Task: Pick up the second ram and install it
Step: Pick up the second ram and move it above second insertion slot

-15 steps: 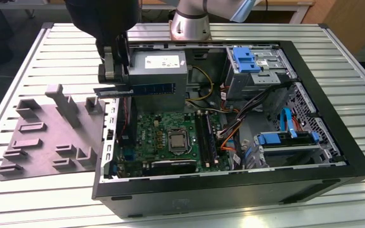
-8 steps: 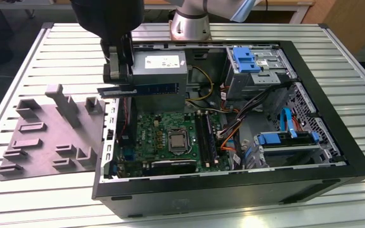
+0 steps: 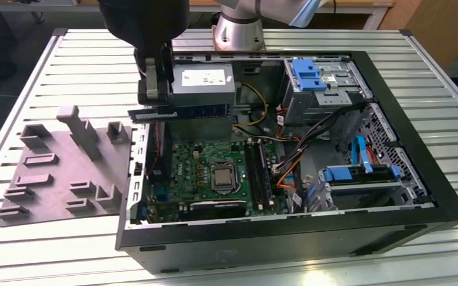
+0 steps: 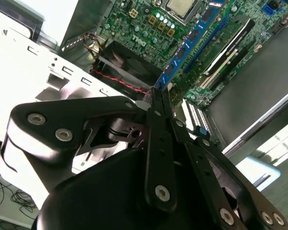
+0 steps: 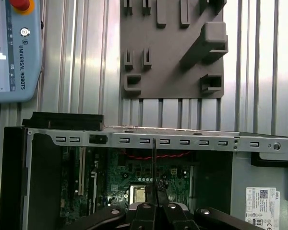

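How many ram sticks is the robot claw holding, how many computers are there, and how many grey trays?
Second ram, held in the gripper: 1
Computer case: 1
Grey tray: 1
Total: 3

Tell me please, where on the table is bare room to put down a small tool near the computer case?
Bare table lies between the grey fixture tray and the arm's base. Inside the computer case it is crowded: cables, and the gripper holding the second ram.

Bright, even light; glare on table [image 3: 93, 53]
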Robot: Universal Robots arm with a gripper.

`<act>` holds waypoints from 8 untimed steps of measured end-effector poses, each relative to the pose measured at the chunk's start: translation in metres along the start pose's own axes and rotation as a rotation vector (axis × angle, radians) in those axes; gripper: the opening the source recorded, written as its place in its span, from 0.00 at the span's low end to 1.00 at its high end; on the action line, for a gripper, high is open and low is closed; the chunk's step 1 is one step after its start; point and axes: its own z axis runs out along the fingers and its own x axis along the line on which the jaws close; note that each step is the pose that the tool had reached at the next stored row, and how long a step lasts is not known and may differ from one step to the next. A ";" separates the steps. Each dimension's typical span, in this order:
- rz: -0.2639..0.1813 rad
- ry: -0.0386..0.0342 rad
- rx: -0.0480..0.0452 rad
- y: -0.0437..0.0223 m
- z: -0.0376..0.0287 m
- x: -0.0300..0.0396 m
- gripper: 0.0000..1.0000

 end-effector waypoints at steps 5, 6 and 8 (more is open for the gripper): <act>0.000 0.0000 0.0000 -0.0048 -0.0001 0.0001 0.12; 0.000 0.0000 0.0000 -0.0057 -0.0001 0.0002 0.12; 0.000 0.0001 -0.0001 -0.0078 -0.0002 0.0002 0.12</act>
